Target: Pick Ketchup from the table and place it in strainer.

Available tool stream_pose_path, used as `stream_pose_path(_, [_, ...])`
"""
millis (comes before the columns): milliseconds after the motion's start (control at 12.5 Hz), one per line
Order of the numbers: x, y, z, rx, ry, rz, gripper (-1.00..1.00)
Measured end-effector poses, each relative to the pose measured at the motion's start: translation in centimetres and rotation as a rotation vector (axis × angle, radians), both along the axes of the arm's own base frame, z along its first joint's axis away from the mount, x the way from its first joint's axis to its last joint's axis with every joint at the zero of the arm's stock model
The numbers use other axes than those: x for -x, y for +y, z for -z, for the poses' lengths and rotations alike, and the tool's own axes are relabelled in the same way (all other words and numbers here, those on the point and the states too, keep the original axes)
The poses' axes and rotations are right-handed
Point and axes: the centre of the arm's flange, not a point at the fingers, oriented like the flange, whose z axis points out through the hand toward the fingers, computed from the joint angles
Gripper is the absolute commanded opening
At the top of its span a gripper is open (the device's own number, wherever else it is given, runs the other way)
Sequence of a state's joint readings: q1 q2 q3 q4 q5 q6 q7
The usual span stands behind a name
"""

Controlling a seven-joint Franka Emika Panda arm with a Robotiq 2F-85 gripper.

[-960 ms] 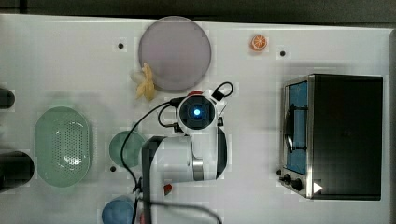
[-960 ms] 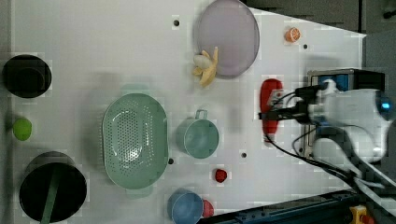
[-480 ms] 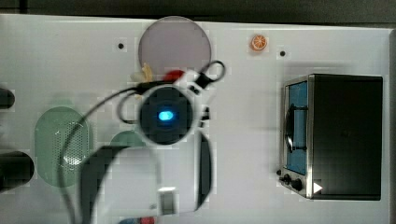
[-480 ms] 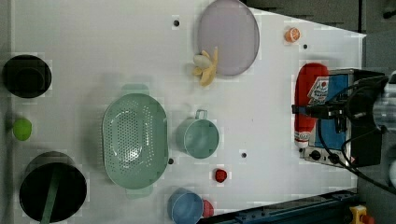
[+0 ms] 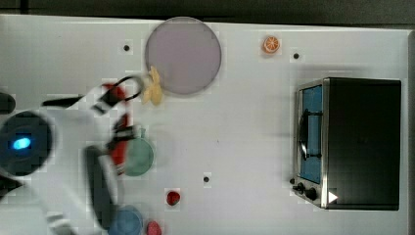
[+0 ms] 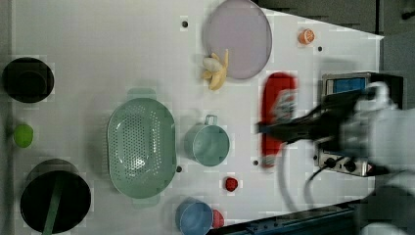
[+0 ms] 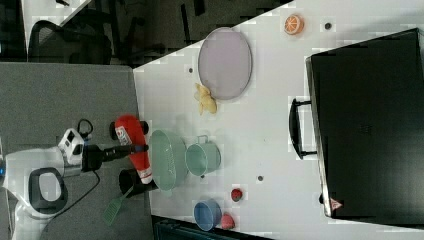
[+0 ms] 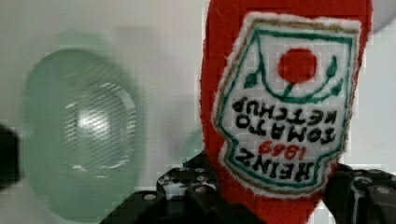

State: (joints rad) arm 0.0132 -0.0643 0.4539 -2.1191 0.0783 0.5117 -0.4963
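i saw the fingers [image 6: 274,128] clamped on the ketchup [image 6: 277,115], its long axis vertical in the left view, cap toward the bottom.

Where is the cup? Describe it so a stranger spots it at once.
Find the large mint strainer on the white table. At the left view's right of it stands the cup. It is smaller, round, unperforated, with a small handle, and green where the nearby bowl is blue.
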Motion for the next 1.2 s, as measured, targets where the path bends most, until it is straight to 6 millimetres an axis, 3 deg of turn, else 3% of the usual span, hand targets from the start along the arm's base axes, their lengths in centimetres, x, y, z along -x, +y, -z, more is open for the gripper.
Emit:
stream_pose_path(240, [2.9, 9.6, 5.8, -0.079, 0.015, 0.009, 0.26])
stream_pose_path(320, [3.8, 12.1, 7.8, -0.118, 0.026, 0.022, 0.26])
stream_pose_path(480, [4.8, 15.0, 12.0, -0.187, 0.055, 0.071, 0.26])
stream_pose_path(560, [4.8, 15.6, 14.2, -0.212, 0.073, 0.1, 0.34])
stream_pose_path(800, [4.3, 15.4, 21.1, -0.258, 0.138, 0.18, 0.98])
stream_pose_path(960, [4.3, 14.3, 24.6, -0.247, 0.19, 0.231, 1.0])
stream_pose_path(1040, [4.4, 13.9, 25.2, -0.232, 0.206, 0.25, 1.0])
stream_pose_path(1200, [4.0, 13.6, 23.5, -0.201, 0.216, 0.298, 1.0])
